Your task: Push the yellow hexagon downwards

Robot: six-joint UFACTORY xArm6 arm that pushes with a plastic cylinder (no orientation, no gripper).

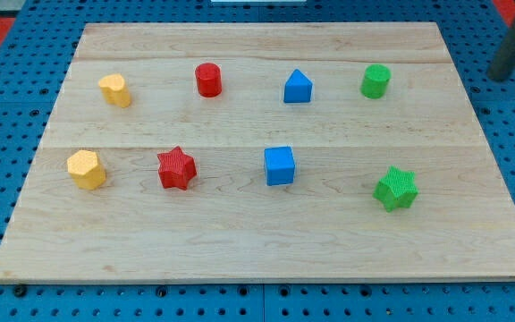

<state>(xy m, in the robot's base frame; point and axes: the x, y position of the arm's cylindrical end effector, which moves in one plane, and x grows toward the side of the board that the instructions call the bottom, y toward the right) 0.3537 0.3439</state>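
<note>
Currently | yellow hexagon (87,169) left of red star (176,167) | no writing

No readable text, labels or numbers, as far as visible.

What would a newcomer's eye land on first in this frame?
Eight bright blocks in two rows on the pale wooden board: the top row ends in a green cylinder at the view's right, the lower row begins with the yellow hexagon at the view's left. The dark rod enters at the view's top right corner, my tip off the board, far from the hexagon.
</note>
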